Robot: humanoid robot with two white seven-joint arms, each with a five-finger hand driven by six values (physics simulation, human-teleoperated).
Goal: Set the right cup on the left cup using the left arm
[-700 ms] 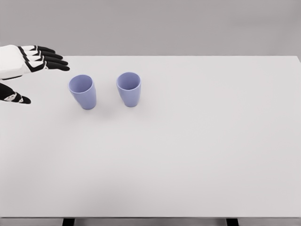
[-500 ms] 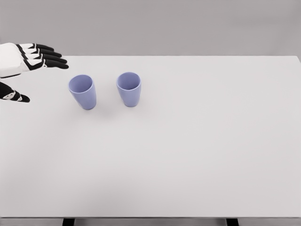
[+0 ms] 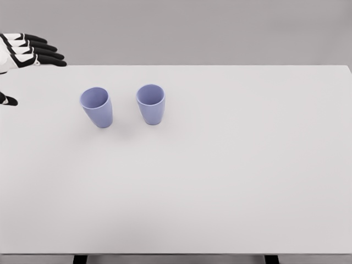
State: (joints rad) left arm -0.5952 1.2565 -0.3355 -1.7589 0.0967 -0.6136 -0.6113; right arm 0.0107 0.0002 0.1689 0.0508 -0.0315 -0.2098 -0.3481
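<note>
Two lavender-blue cups stand upright and apart on the white table (image 3: 220, 176). The left cup (image 3: 97, 107) and the right cup (image 3: 150, 104) have a small gap between them. My left hand (image 3: 27, 74) shows at the picture's upper left edge, fingers (image 3: 38, 50) stretched out and spread, thumb tip lower down at the edge. It holds nothing and hovers well to the left of the left cup, above the table's far left corner. The right arm does not show.
The table's far edge runs across the top against a grey wall. Its front edge and two dark legs show at the bottom.
My left hand has drawn back to the left and upward, away from the cups. Both cups stand where they were.
</note>
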